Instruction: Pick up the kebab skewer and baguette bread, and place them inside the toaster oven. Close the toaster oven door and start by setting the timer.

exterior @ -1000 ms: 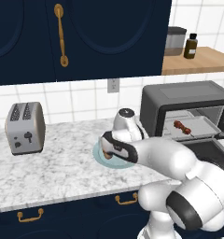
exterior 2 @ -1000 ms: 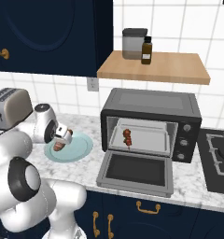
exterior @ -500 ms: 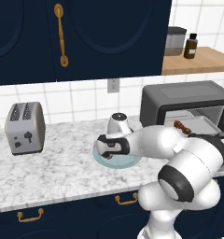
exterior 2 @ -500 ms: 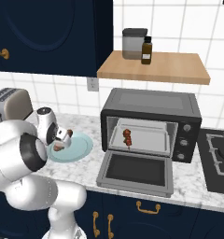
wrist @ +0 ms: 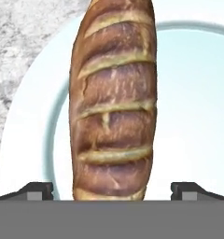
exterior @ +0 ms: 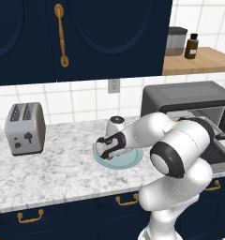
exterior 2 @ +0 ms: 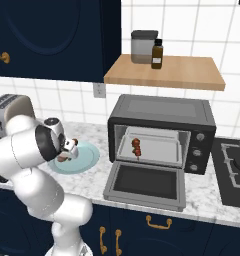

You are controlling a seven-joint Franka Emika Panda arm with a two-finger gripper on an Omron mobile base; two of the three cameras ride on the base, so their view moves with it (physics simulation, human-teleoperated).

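Observation:
The golden-brown baguette bread (wrist: pixel 114 107) lies lengthwise on a pale blue plate (wrist: pixel 193 107), seen close up in the hand view. My gripper (wrist: pixel 111 189) is open just above the loaf's near end. Its two fingertips (wrist: pixel 39 190) stand one on each side, with gaps to the crust. From the base views, the gripper (exterior: pixel 106 152) hangs low over the plate (exterior: pixel 131 159) on the marble counter. The kebab skewer (exterior 2: pixel 136 148) rests on the tray inside the toaster oven (exterior 2: pixel 162 112). The toaster oven door (exterior 2: pixel 144 182) is folded down flat, open.
A silver two-slot toaster (exterior: pixel 25 127) stands at the counter's left. To the oven's right is a stove (exterior 2: pixel 234 167). A wooden shelf (exterior 2: pixel 192 75) with a canister and a bottle hangs above the oven. Dark blue cabinets hang over the counter.
The hand has swung left and dropped lower over the plate, closer to the bread. The skewer, oven and door have stayed put.

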